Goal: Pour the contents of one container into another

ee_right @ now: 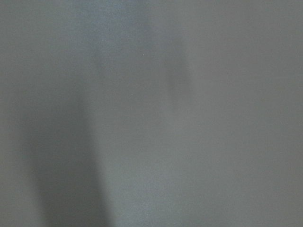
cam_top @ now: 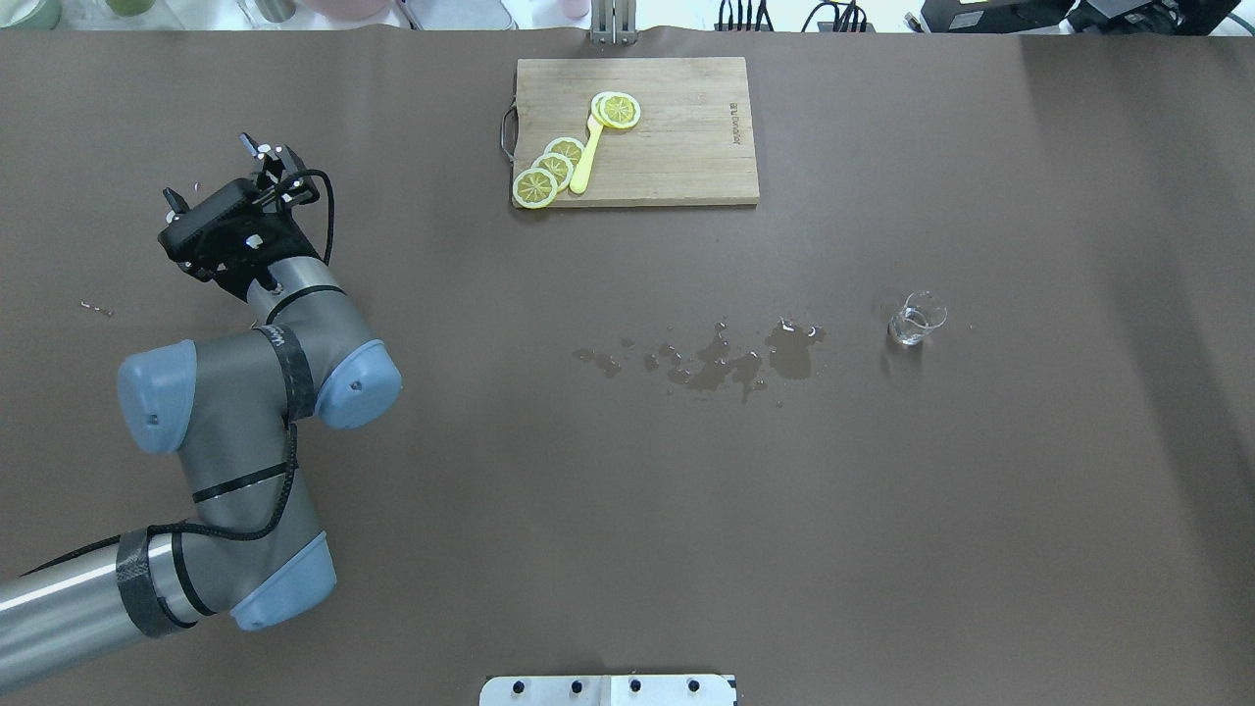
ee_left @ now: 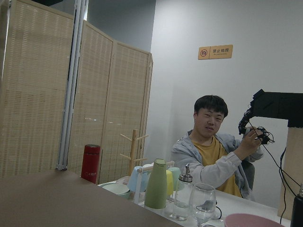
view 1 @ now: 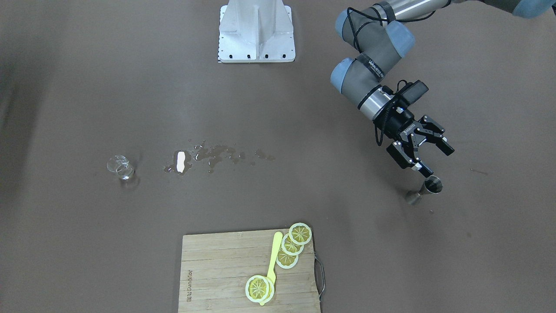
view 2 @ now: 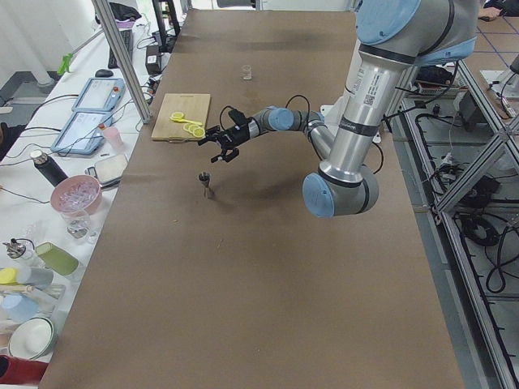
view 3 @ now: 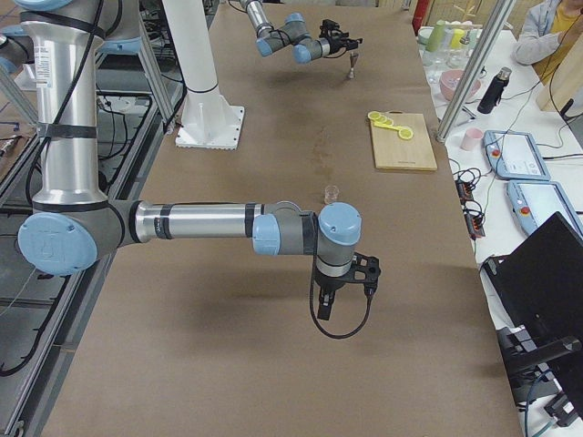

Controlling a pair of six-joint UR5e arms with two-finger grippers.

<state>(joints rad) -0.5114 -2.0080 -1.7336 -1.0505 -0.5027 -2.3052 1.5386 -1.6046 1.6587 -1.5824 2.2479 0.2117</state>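
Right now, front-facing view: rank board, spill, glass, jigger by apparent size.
1. board
2. spill, a wide scatter of patches
3. glass and jigger: both small and look about alike, so no ranking between them.

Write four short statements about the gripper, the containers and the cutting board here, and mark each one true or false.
1. The left gripper is shut on the jigger. False: its jaws stand open just above the jigger.
2. A spill lies on the table between the jigger and the small glass. True.
3. The lemon slices lie on the cutting board. True.
4. The small glass stands on the cutting board. False: it stands on the table, well apart from the board.
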